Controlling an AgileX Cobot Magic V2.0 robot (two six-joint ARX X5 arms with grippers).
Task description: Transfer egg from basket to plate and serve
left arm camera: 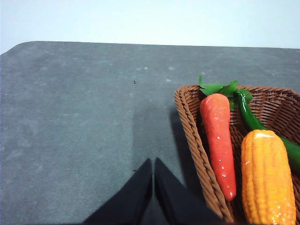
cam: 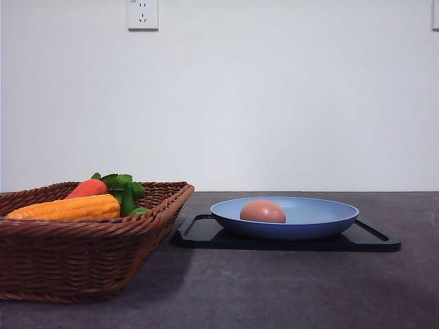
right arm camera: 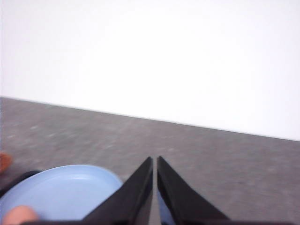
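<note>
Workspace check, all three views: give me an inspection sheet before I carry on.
Surface: dark grey table, matte, lightly speckled.
Egg: egg lies in the plate, left of its centre.
Plate: light blue plate sits on a flat black tray.
Basket: brown wicker basket at the table's left, no egg seen in it.
Clutter: corn cob, carrot and a green vegetable lie in the basket.
Hands: left hand shut, empty, beside the basket; right hand shut, empty, near the plate's rim.
Cables: nothing seen.
Surroundings: plain white wall, wall socket high up.
</note>
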